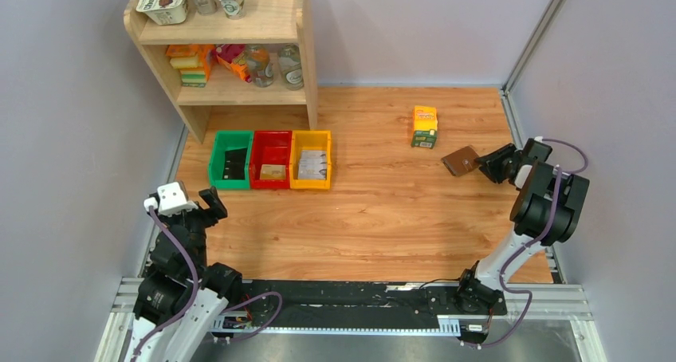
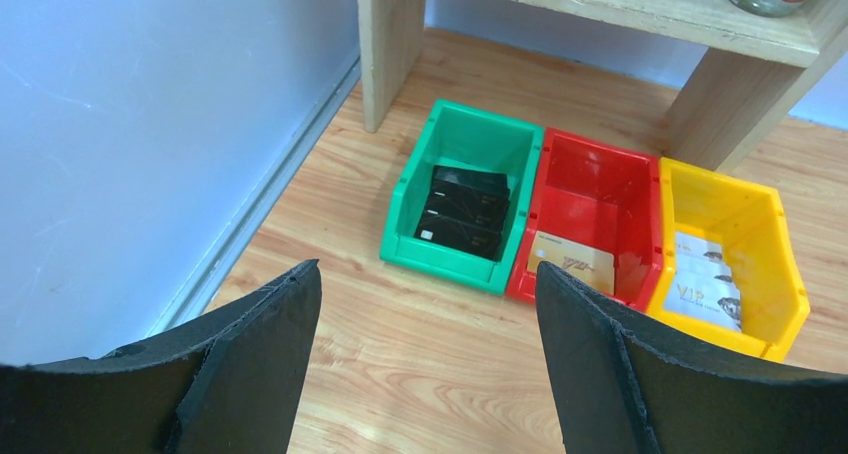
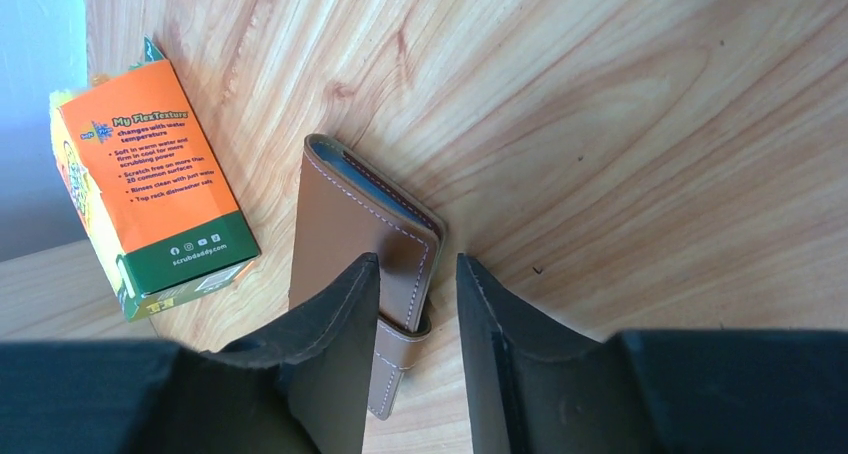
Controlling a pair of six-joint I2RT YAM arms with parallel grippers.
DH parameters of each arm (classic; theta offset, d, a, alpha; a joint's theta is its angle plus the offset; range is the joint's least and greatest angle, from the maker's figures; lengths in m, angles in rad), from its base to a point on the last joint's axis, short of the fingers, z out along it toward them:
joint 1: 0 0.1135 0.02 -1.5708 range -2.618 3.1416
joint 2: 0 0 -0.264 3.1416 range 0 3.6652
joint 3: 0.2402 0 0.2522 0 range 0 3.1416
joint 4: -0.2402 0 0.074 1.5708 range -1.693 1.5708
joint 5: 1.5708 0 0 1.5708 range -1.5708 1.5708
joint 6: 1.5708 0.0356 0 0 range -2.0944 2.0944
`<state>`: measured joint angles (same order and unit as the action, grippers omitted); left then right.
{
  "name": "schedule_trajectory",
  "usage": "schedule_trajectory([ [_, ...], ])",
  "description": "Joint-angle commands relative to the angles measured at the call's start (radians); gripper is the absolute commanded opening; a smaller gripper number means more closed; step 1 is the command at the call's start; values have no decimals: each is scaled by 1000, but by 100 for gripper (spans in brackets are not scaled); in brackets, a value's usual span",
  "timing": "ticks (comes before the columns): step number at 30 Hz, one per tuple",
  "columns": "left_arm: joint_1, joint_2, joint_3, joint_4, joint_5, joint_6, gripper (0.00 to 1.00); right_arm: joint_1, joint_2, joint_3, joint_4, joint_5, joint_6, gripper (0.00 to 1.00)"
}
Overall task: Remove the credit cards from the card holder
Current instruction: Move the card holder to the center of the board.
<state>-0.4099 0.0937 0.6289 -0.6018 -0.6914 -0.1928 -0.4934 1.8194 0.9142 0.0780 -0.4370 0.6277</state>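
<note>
The brown leather card holder [image 1: 461,161] lies closed on the wooden table at the right, its clasp tab wrapped over one edge. In the right wrist view [image 3: 340,224] pale sleeves show at its top edge. My right gripper [image 3: 418,304] is narrowly open and straddles the clasp edge: the left finger overlaps the cover and a thin gap shows by the right finger. It also shows in the top view [image 1: 482,164]. My left gripper [image 2: 428,364] is wide open and empty, raised at the left [image 1: 209,206]. Dark credit cards [image 2: 462,210] lie in the green bin [image 2: 407,184].
A red bin [image 2: 640,164] holds a gold card [image 2: 570,262] and a yellow bin [image 2: 775,224] holds white cards [image 2: 705,284]. An orange-green carton [image 1: 424,126] stands just left of the holder [image 3: 150,174]. A wooden shelf [image 1: 231,91] stands behind the bins.
</note>
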Motion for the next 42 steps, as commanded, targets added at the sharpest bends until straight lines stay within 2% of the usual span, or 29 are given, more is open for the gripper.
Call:
schedule_trajectory([
  [1,5,29,15,23,27,24,85,-11,24,-5,91,-66,-29,38],
  [9,5,47,23,14,56,24,85,-11,29,-9,128,-129,-26,29],
  [16,5,92,29,27,139,24,85,-1,-35,-43,160,-181,-2,11],
  [19,5,174,46,27,203,20,85,32,-83,-80,180,-183,21,2],
  [22,5,289,81,14,303,1,84,84,-120,-115,192,-186,40,0],
  [28,5,483,133,43,544,-68,81,280,-181,-198,200,-172,75,0],
  [33,-4,632,170,66,719,-126,81,465,-229,-248,168,-218,93,0],
  [37,-47,692,172,88,768,-164,81,653,-287,-284,137,-249,80,0],
  [42,-110,738,144,126,783,-229,80,854,-290,-230,62,-282,18,0],
])
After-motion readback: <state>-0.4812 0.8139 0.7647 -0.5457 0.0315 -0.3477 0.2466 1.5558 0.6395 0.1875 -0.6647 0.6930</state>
